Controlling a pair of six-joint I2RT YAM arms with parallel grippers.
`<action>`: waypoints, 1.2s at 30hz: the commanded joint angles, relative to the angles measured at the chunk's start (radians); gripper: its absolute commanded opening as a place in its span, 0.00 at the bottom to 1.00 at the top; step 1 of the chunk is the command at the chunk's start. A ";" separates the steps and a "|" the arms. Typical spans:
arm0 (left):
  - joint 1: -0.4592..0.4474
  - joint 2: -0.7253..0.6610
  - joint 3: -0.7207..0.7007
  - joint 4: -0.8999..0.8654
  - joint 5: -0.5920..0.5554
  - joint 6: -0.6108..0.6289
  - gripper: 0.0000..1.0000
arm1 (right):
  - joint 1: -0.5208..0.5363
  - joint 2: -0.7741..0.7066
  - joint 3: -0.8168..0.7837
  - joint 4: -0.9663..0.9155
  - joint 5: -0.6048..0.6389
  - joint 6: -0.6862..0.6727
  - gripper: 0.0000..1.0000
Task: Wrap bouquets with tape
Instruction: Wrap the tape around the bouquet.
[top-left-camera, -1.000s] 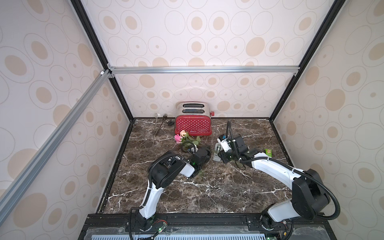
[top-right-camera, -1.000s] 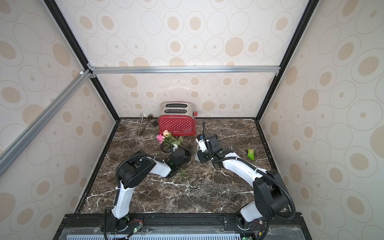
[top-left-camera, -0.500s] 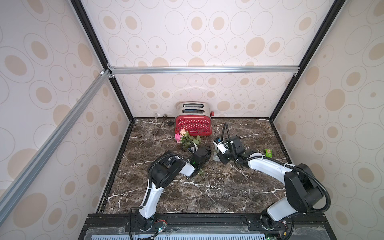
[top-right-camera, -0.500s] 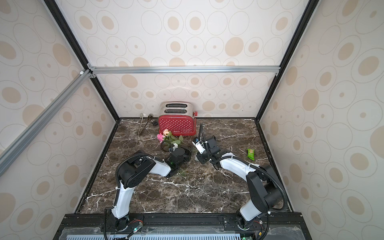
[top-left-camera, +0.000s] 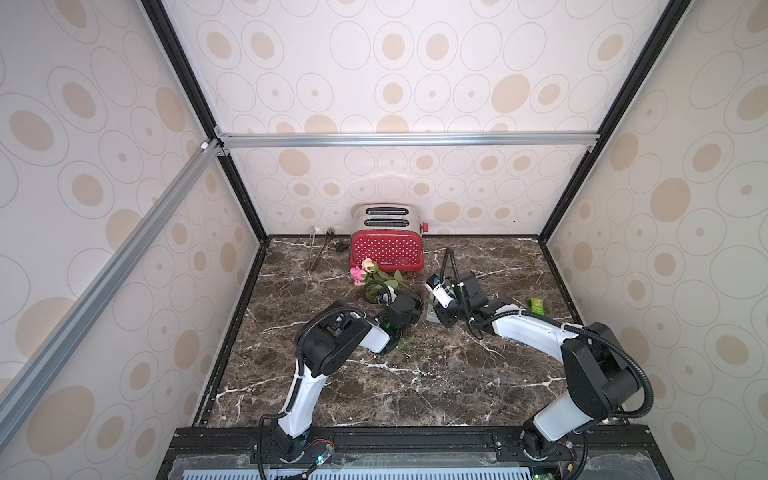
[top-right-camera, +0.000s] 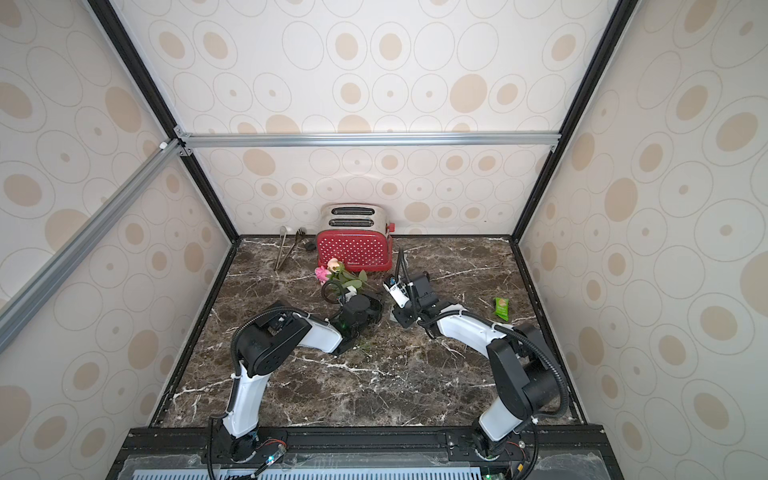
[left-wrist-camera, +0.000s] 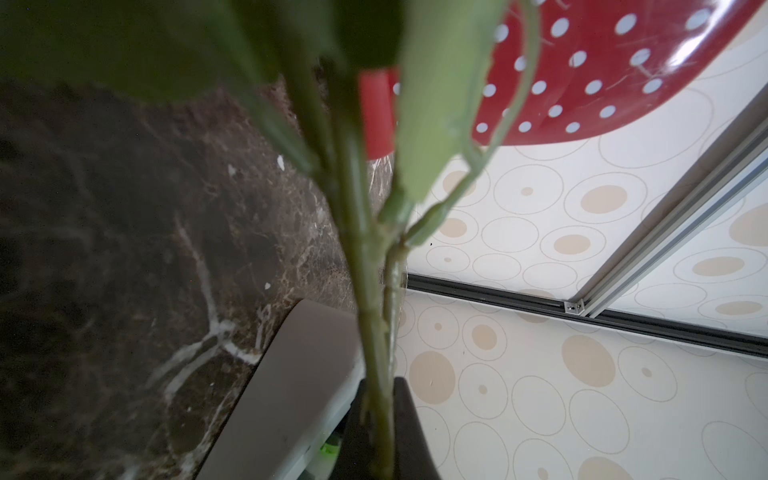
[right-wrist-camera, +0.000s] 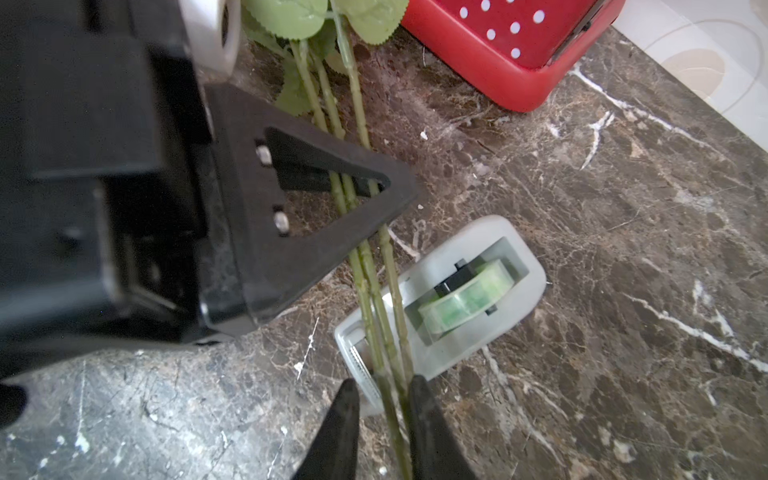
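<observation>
my right hand sits low over the surface, its two black fingers part-way apart and straddling the bare ends of the bouquets. one finger lies against the stems. on the other side i see a sliver of gap, so the hand is not clamped on them. there are three stems, thin, pale green and knobbly, running side by side straight out from between the fingertips.

just beyond the fingertips, under the stems, is the tape dispenser. it is a small pale grey block with rounded corners sitting on the surface. a translucent greenish roll sits in its well on a black hub, and its toothed cutter end is nearest my hand. the stems cross over that end; i cannot tell whether they touch it.

further out along the stems, my left hand is clamped shut on them, its black triangular finger lying across all three. past it the stems open into broad, saw-edged green leaves. beyond those stands a red toaster with white dots. in both top views a pink bloom and a peach bloom lie just in front of the toaster, farthest from both hands.
</observation>
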 joint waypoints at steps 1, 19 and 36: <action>0.005 0.000 0.030 0.004 -0.003 0.012 0.00 | 0.000 0.025 0.028 0.014 0.017 -0.015 0.22; 0.008 -0.007 0.034 -0.012 0.005 0.003 0.00 | 0.022 0.044 0.042 0.003 0.043 -0.057 0.19; 0.013 -0.010 0.035 -0.017 0.016 0.002 0.00 | 0.047 0.015 -0.063 0.108 0.095 -0.235 0.20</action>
